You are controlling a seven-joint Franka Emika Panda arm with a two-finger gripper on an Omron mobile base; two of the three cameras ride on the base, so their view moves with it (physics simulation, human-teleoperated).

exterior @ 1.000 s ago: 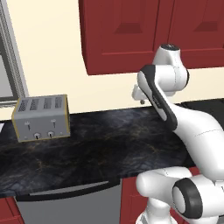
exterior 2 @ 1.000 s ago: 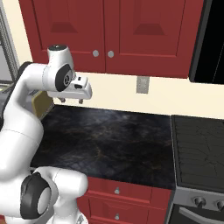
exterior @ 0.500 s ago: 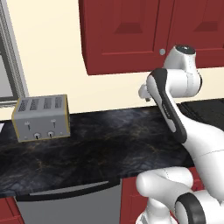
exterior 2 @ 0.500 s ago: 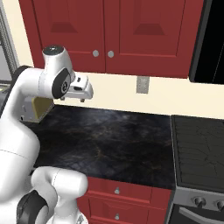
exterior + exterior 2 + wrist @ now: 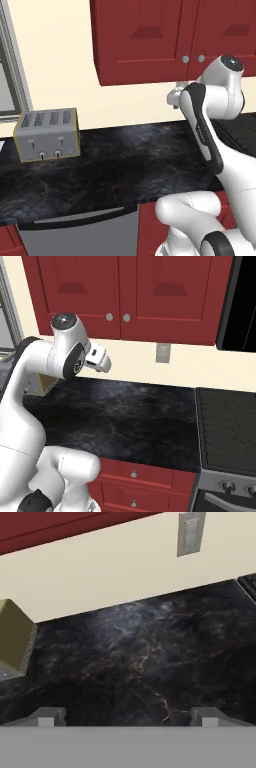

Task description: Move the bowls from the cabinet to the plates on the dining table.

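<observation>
Kitchen, rendered. Dark red wall cabinet (image 5: 125, 296) with raised-panel doors hangs above a black marbled counter (image 5: 115, 165). A four-slot toaster (image 5: 47, 134) stands at the counter's left end; a stove (image 5: 227, 431) adjoins its right edge.

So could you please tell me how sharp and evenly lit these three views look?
Left base view: crisp, flat light, the toaster barely shadowed. Right base view: equally sharp, soft sheen on the cabinet doors. Hand view: softer, counter veining slightly blurred, no glare.
</observation>
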